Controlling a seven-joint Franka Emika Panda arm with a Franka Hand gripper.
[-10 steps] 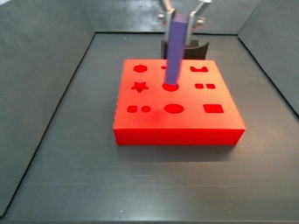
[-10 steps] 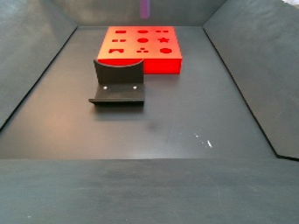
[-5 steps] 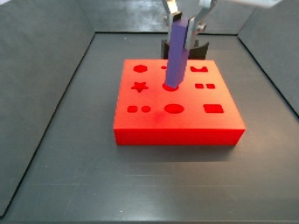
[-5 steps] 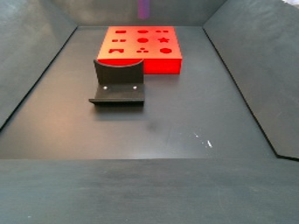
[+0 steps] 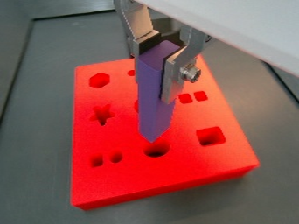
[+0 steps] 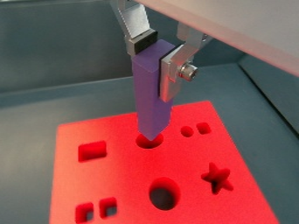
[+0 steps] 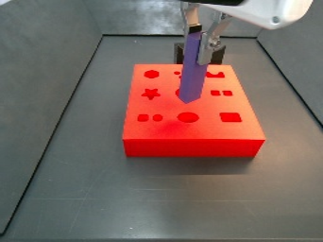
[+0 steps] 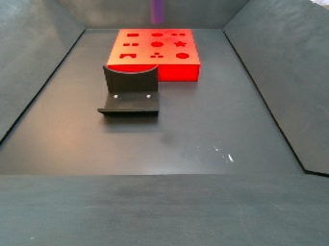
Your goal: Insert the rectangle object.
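My gripper (image 5: pixel 162 54) is shut on the upper end of the rectangle object (image 5: pixel 155 98), a long purple bar that hangs nearly upright over the red block (image 5: pixel 193 166). In a wrist view the gripper (image 6: pixel 158 54) holds the bar (image 6: pixel 149 101) with its lower end at a round hole in the block (image 6: pixel 122 179); whether it touches I cannot tell. In a side view the gripper (image 7: pixel 199 30) and the slightly tilted bar (image 7: pixel 192 71) are above the middle of the block (image 7: pixel 190 137). In a side view only the bar's tip (image 8: pixel 160 10) shows above the block (image 8: pixel 154 53).
The red block has several shaped holes, among them a star (image 7: pixel 150 94) and a rectangle (image 7: pixel 229 118). The dark fixture (image 8: pixel 129 91) stands on the floor beside the block, partly hidden behind it in a side view (image 7: pixel 217 53). Grey walls (image 7: pixel 63 76) ring the floor.
The gripper has come down with the purple bar; its lower end is now closer to the block's top, and the bar has turned about its upright axis.
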